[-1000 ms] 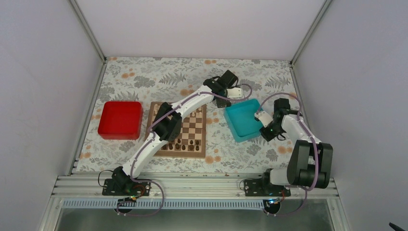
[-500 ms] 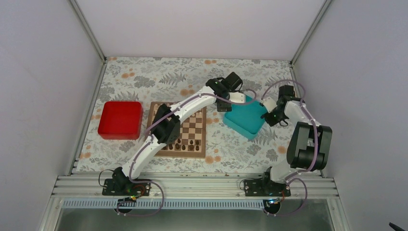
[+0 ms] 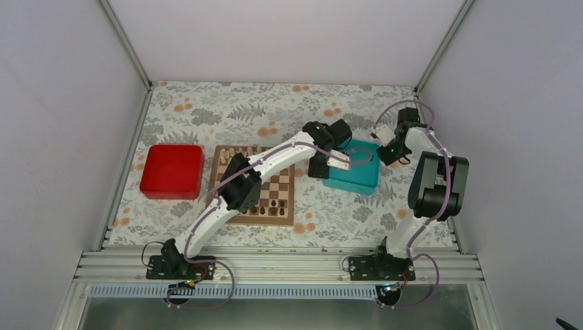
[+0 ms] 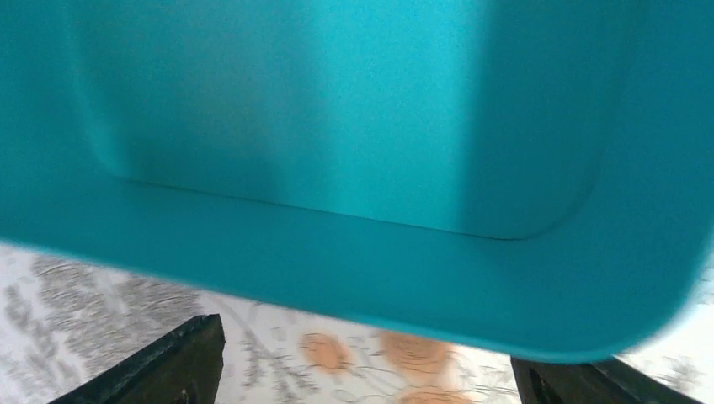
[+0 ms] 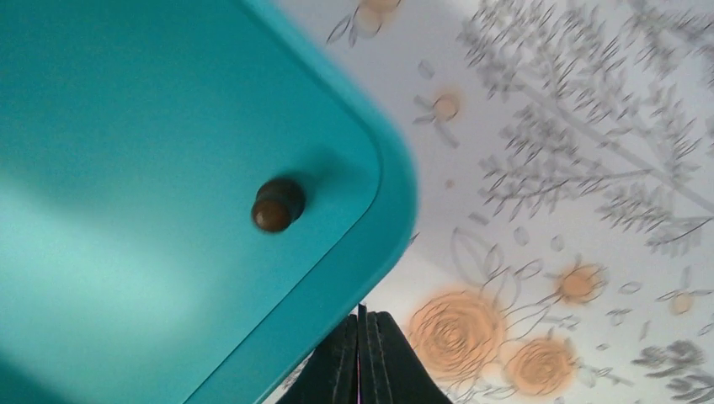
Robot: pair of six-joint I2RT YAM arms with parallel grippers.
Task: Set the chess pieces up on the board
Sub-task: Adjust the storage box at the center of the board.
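The board [image 3: 286, 221] lies left of centre, with dark chess pieces [image 3: 268, 205] in its near rows and pale ones along its far edge. One more dark piece [image 5: 278, 204] rests inside the teal tray [image 3: 364, 180], near a corner. My left gripper [image 3: 320, 168] [image 4: 362, 353] hangs at the tray's left edge, its fingers [image 4: 160, 362] wide open over the cloth, just short of the tray's rim [image 4: 337, 269]. My right gripper [image 3: 383, 154] [image 5: 362, 332] is shut and empty, just outside the tray's corner [image 5: 391, 210].
A red tray [image 3: 172, 170] stands left of the board. The flowered cloth [image 3: 227, 110] covers the table inside pale walls. My left arm reaches across the board's far right corner. The right arm's elbow [image 3: 436, 185] stands high, right of the teal tray.
The teal tray has turned from skewed to nearly square and slid slightly. My right gripper has swung from the tray's near right side to its far right corner. The left gripper has shifted toward the near side.
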